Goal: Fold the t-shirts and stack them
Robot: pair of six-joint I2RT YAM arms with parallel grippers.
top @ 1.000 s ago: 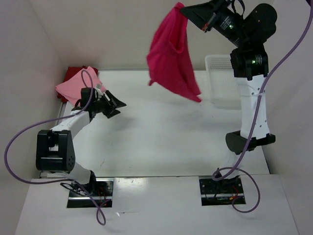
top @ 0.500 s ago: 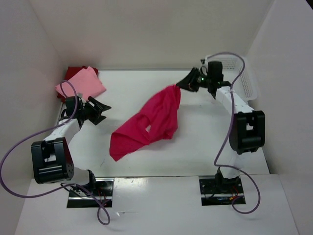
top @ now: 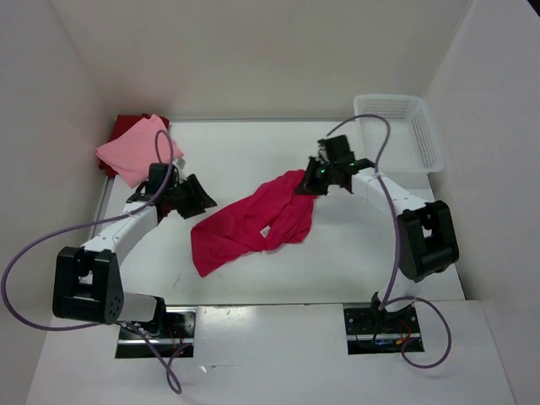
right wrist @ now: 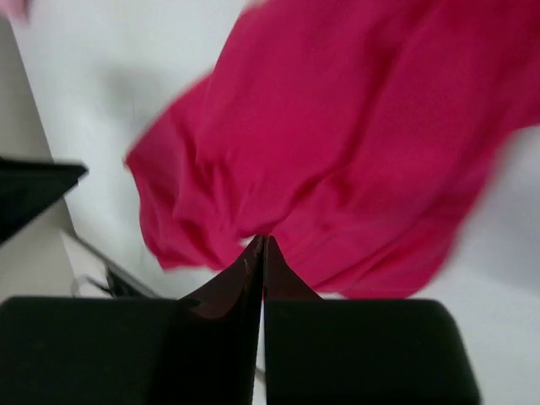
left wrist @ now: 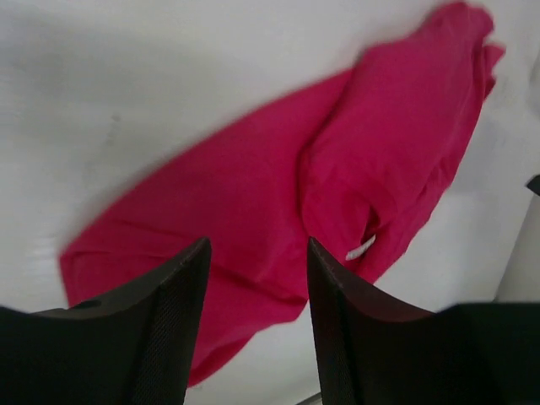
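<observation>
The bright crimson-pink t-shirt (top: 253, 224) lies crumpled and stretched across the middle of the table. My right gripper (top: 309, 183) sits at its far right corner, and in the right wrist view the jaws (right wrist: 263, 239) are shut with the cloth (right wrist: 337, 126) lying loose below their tips. My left gripper (top: 199, 199) hovers open just left of the shirt's near-left end, the fabric (left wrist: 253, 186) showing between and beyond its fingers (left wrist: 257, 246), nothing gripped. At the far left corner, a light pink t-shirt (top: 135, 148) rests on a dark red one (top: 126, 125).
A white mesh basket (top: 429, 139) stands at the far right corner of the table. White walls close in the table at the back and both sides. Purple cables loop off both arms.
The right arm swung the crimson-pink shirt down from high in the air and laid it across the table. The left gripper moved right toward the shirt's left end.
</observation>
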